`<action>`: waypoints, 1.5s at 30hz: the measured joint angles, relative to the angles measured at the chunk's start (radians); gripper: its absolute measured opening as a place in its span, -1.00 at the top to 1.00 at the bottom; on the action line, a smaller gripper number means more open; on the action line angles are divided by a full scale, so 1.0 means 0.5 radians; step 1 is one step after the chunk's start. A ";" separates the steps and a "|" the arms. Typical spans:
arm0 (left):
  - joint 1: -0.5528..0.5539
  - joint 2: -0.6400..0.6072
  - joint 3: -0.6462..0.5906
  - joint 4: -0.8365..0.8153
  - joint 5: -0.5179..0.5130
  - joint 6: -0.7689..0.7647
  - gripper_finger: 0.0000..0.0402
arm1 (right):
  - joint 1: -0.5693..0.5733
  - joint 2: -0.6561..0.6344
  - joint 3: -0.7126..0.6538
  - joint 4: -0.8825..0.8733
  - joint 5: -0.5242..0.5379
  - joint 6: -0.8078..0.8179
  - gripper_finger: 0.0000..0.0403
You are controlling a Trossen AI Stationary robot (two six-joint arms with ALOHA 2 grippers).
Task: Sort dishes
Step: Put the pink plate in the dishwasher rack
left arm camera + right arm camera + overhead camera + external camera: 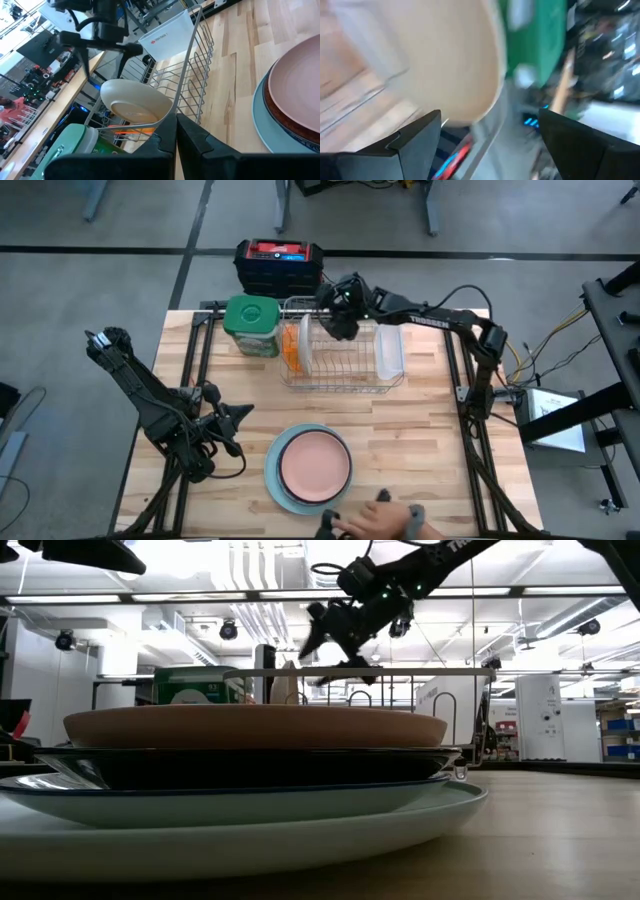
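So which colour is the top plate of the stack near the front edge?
Pink. The top plate shows best in the high view, lying on a darker plate and a large light blue plate.

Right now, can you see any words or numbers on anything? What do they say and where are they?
"TROSSEN": white letters on the right arm, only just readable.
Red mark on the clear plastic tub in the dish rack: too small to read.
Green-lidded jar label: too blurred to read.
Nothing else readable.

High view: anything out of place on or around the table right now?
Yes. A person's hand reaches onto the table's near edge, just beside the stack of plates, while the right end effector hangs open over the dish rack. Nothing looks spilled or broken; the plates in the rack stand on edge.
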 joint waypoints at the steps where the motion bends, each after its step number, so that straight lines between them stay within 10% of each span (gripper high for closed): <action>1: 0.001 0.000 0.000 0.001 0.000 0.000 1.00 | -0.002 -0.017 0.000 -0.067 0.060 0.019 -0.60; 13: 0.005 0.000 0.016 0.100 -0.077 -0.005 1.00 | -0.007 -0.251 0.000 -0.126 0.687 0.804 -0.52; 19: 0.006 0.002 0.127 0.413 -0.058 0.300 1.00 | -0.001 -0.556 0.000 -0.530 0.651 1.541 -0.41; 25: 0.021 0.002 0.137 0.892 -0.120 0.719 1.00 | 0.017 -0.802 -0.066 -0.715 0.153 2.214 -0.29; 45: 0.191 0.314 0.137 1.665 -0.387 0.872 1.00 | 0.312 -1.271 -1.086 0.128 -0.055 2.600 -0.08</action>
